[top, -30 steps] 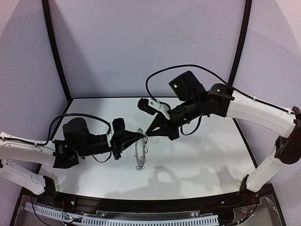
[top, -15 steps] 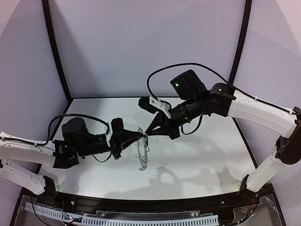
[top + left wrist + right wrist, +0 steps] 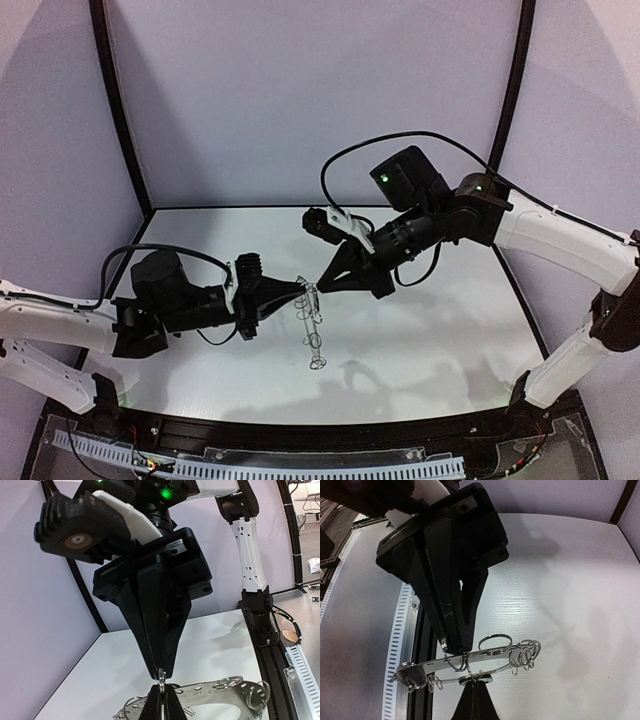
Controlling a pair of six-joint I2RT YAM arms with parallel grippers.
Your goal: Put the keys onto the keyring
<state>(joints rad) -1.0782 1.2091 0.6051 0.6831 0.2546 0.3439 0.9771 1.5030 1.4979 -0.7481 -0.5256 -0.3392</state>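
The keyring (image 3: 312, 335), a flat metal ring fringed with wire loops, hangs in the air above the table between both grippers. My left gripper (image 3: 303, 290) is shut on one small wire loop (image 3: 161, 679) at its upper rim. My right gripper (image 3: 322, 287) comes in from the right, tip to tip with the left one, and is shut. In the right wrist view its tips (image 3: 475, 687) pinch a tiny dark oblong key (image 3: 475, 679), whose thin loop runs up to the keyring (image 3: 445, 664). The keyring also shows in the left wrist view (image 3: 225, 694).
The white table (image 3: 430, 330) lies below, with the keyring's shadow on it. A white slotted rail (image 3: 300, 465) runs along the near edge. Dark corner posts (image 3: 120, 110) and pale walls enclose the cell.
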